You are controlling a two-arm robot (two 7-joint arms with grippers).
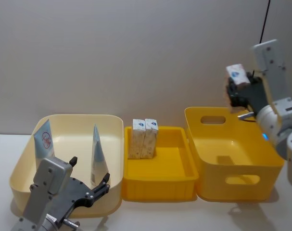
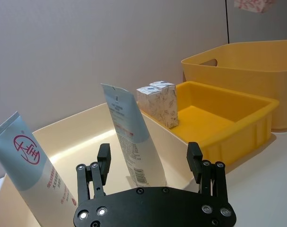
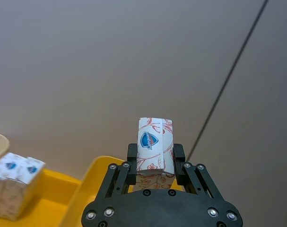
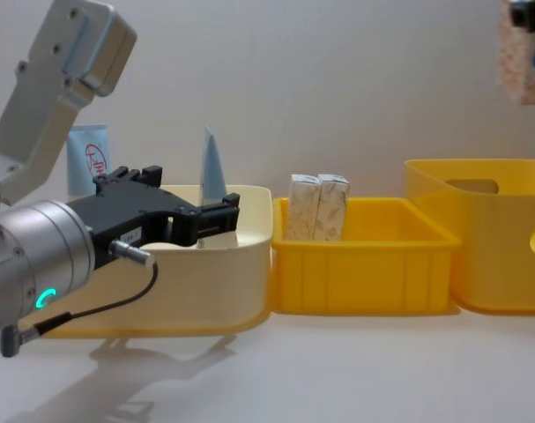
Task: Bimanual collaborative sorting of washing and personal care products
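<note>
Right wrist view: your right gripper (image 3: 155, 152) clamps a white box (image 3: 155, 142), raised above the deep yellow bin (image 1: 213, 185). Left gripper (image 2: 149, 153) spread wide, tube (image 2: 131, 137) standing just ahead in cream bin (image 2: 77, 132).

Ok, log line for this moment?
right gripper: shut on box, raised above tall yellow bin | left gripper: open, facing tube in cream bin | shallow yellow tray: two boxes

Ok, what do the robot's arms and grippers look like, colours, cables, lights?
The left arm and right arm are pale grey with silvery cylindrical wrists. The left gripper and right gripper are matte black with silver screws and slim black fingers. A thin black cable loops under the left wrist, beside a teal light; the right wrist shows a blue light.
</note>
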